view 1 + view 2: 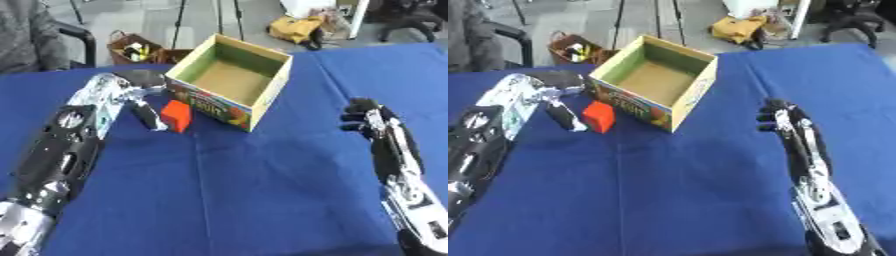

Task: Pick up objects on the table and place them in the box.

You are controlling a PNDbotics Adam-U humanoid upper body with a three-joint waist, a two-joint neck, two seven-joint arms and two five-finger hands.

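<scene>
A small red block (177,115) lies on the blue tablecloth just left of the open cardboard box (229,82), close to its printed front wall. My left hand (144,114) hangs beside the block on its left, fingers pointing right and nearly touching it, holding nothing. The box stands open at the table's back middle, and I see nothing on its brown floor. My right hand (363,116) hangs over the right side of the table, far from the block, with its fingers curled and nothing in them.
The blue table (245,190) stretches wide in front of the box. Behind its far edge are a basket (136,47) of items, a yellow bag (297,27) and stand legs on the floor. A person sits at the far left.
</scene>
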